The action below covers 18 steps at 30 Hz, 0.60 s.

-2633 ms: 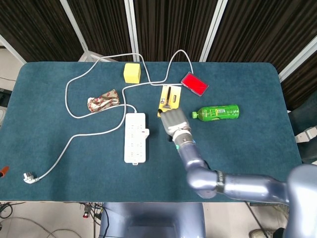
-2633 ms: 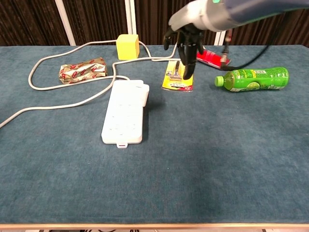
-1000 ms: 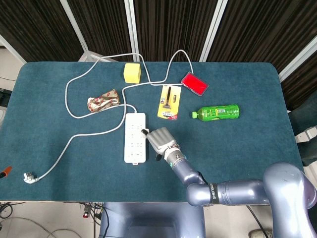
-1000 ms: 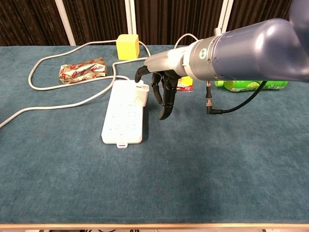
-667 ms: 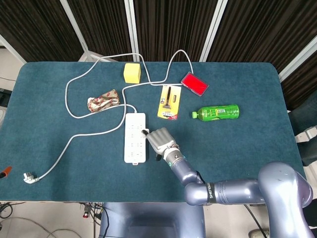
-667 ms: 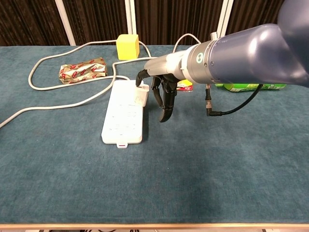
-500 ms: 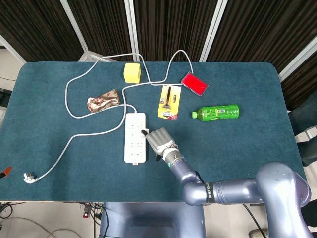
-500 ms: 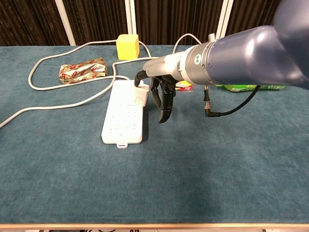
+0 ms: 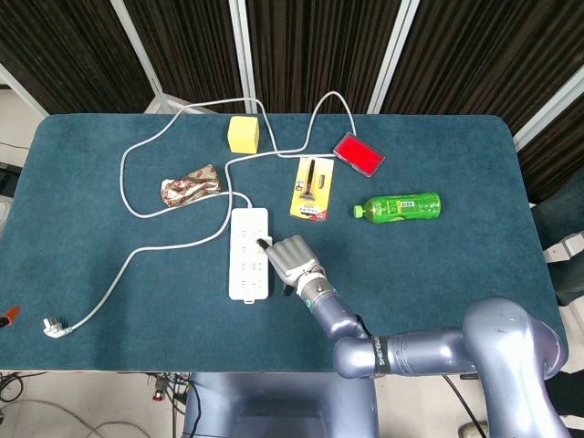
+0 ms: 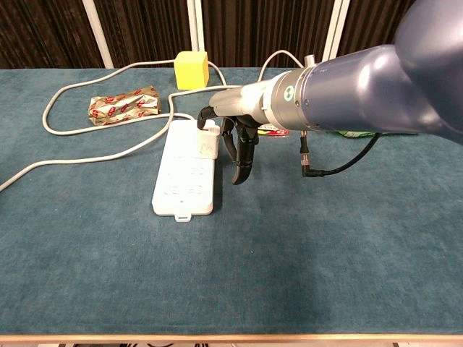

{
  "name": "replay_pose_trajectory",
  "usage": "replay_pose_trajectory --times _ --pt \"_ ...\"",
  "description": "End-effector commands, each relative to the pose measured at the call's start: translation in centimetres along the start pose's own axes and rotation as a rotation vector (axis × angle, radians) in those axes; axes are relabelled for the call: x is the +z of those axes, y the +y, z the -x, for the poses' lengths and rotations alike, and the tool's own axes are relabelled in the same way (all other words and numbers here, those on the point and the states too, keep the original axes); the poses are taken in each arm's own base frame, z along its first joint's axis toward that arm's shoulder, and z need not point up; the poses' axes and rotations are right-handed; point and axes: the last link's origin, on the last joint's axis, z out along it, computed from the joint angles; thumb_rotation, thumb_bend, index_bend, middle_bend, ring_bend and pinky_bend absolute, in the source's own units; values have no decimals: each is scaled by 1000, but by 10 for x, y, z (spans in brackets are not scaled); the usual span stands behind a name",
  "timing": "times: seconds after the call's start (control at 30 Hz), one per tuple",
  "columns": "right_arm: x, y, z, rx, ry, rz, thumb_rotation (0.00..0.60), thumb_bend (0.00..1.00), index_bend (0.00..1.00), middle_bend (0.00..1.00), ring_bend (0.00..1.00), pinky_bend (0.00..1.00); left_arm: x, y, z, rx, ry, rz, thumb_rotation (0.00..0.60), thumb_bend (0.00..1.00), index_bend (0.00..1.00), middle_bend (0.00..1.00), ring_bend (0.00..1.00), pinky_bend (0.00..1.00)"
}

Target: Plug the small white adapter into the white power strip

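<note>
The white power strip (image 9: pixel 246 270) (image 10: pixel 184 174) lies flat left of the table's centre, its cord running off to the back left. The small white adapter (image 10: pixel 210 142) stands on the strip's right edge near its far end. My right hand (image 9: pixel 291 258) (image 10: pixel 236 139) is on it: the index finger reaches over its far side and the other fingers curl down along its right side, pinching it. In the head view the hand covers part of the adapter. My left hand shows in neither view.
A yellow cube (image 9: pixel 243 134), a crumpled snack wrapper (image 9: pixel 190 185), a yellow razor pack (image 9: pixel 312 187), a red box (image 9: pixel 358 153) and a green bottle (image 9: pixel 398 207) lie behind or to the right. The strip's loose plug (image 9: pixel 57 326) lies front left.
My right hand came down from above the razor pack to the strip's right edge and closed on the adapter. Over the last second it edged slightly left.
</note>
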Motion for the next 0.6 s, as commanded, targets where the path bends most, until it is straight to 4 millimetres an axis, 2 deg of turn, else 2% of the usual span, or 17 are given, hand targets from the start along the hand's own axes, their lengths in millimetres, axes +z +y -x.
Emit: replay_pose_trajectory --times 0.03,0.27,0.6 --pt "0 -2 0 -2 -1 -4 600 213 258 506 522 395 0 0 0 -1 0 0 600 84 179 0 0 0" --pt "2 -6 4 -28 -6 -2 600 213 362 515 536 395 0 0 -1 -2 1 1 600 84 179 0 0 0" --pt "5 -13 11 -46 -15 -7 600 213 443 533 550 395 0 -1 -1 -5 2 -1 600 84 180 0 0 0"
